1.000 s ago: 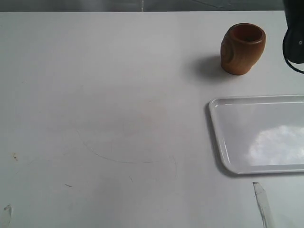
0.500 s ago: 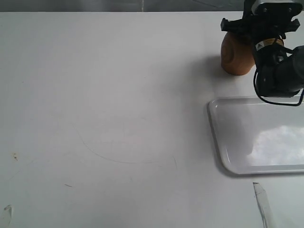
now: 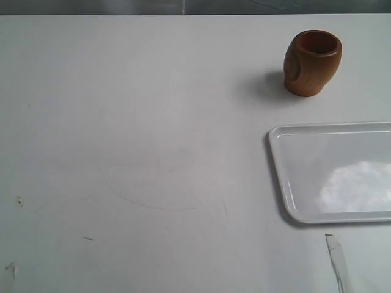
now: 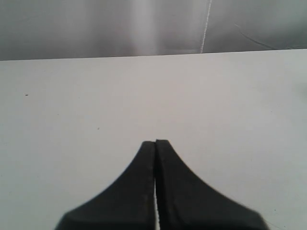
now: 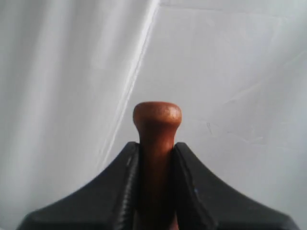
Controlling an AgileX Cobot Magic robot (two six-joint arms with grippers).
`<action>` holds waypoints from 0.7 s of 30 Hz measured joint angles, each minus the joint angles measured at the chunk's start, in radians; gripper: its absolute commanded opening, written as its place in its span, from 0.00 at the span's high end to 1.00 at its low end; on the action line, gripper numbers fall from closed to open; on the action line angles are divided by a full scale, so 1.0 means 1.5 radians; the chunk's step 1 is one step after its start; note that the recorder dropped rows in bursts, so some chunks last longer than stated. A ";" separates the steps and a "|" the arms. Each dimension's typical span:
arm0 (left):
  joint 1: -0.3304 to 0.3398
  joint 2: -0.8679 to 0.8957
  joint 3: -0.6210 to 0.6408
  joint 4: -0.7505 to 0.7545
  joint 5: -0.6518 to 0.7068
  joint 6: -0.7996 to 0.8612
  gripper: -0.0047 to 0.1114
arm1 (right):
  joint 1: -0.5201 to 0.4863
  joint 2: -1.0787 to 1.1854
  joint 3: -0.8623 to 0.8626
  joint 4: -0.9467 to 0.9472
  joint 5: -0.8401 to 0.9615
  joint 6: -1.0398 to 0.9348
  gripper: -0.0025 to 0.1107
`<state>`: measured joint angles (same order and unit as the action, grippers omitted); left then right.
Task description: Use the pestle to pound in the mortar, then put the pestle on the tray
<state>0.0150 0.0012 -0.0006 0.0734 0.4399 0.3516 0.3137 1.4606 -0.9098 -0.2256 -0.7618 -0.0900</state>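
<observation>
Two hands are staying outside the exterior frame. The right hand (image 5: 156,146) is pinching the pestle (image 5: 157,115) by its neck, with the knob poking past the fingertips. The left hand (image 4: 155,143) is pressed together, empty. Putting the pestle on the tray seems the step in hand, so it needs carrying away from the mortar (image 3: 312,62), which is standing on the surface (image 3: 153,122) at upper right, above the tray (image 3: 317,165).

White table (image 3: 153,91) — mortar (image 3: 312,63), tray (image 3: 305,174)
</observation>
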 measured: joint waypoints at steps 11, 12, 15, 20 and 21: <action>0.000 0.000 0.000 0.000 0.000 0.000 0.96 | 0.054 -0.174 0.000 -0.122 0.865 -0.101 0.98; 0.000 0.000 0.000 0.000 0.000 0.000 0.96 | 0.062 -0.174 0.000 -0.094 0.937 -0.140 0.98; 0.000 0.000 0.000 0.000 0.000 0.000 0.96 | 0.078 -0.168 0.003 -0.001 1.111 -0.246 0.98; 0.000 0.000 0.000 0.000 0.000 0.000 0.96 | 0.121 -0.154 0.016 0.077 1.182 -0.340 0.98; 0.000 0.000 0.000 0.000 0.000 0.000 0.96 | 0.133 -0.151 0.027 0.079 1.170 -0.357 0.98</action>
<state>0.0150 0.0012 -0.0006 0.0734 0.4399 0.3516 0.5138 1.2346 -0.8695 -0.1064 0.9936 -0.6257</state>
